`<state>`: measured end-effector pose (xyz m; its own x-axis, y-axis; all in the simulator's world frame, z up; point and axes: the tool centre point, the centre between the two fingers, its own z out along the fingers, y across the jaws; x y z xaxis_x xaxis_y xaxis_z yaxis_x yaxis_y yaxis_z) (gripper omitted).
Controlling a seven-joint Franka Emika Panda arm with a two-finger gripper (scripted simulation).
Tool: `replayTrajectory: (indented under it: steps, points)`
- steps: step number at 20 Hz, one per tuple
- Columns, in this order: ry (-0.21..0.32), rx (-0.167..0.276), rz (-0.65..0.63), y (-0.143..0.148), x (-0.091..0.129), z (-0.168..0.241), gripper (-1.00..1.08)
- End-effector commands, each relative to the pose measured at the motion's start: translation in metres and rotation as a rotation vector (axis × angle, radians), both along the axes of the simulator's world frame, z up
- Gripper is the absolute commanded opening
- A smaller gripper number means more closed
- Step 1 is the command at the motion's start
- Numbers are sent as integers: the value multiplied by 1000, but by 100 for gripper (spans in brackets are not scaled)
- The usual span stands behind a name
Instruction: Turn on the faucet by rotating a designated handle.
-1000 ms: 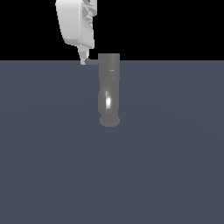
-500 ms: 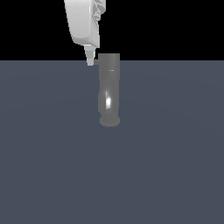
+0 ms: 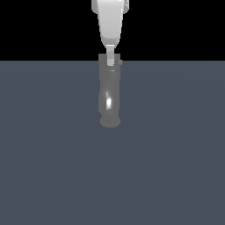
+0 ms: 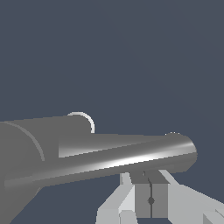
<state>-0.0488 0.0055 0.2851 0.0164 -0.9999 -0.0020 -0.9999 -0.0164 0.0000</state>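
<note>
The faucet (image 3: pixel 110 94) is an upright shiny grey cylinder with a wider round base and a bright glint, standing mid-scene on the floor. My white gripper (image 3: pixel 110 60) hangs straight above it, its fingertips overlapping the cylinder's top. In the exterior view the handle's round end shows just right of the fingers. The wrist view shows the handle (image 4: pixel 131 155) as a glossy grey rod running out from the faucet (image 4: pixel 26 148) top. My gripper (image 4: pixel 151 194) sits right against the rod's side, near its free end. The fingers (image 4: pixel 142 199) are pressed together along a dark seam, with nothing between them.
A flat dark blue-grey floor (image 3: pixel 176 167) spreads all around the faucet. Black background lies behind it. No other objects show.
My gripper has moved toward the exterior view's right, from beside the faucet's top to directly over it. The handle that stuck out to the left no longer shows there.
</note>
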Motion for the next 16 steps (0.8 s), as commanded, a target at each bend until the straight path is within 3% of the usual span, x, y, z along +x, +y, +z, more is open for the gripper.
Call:
replayTrajectory:
  steps: [1,5,6,7,16]
  points:
    - [-1,-2,-31,-33,1,0,-100]
    - [0,-2,-33,-57,1,0,-100]
    - [0,-2,-33,-57,1,0,-100]
    - [-1,0,2,-32,3,0,-100]
    - [-1,-1,-7,-56,24,0,-100]
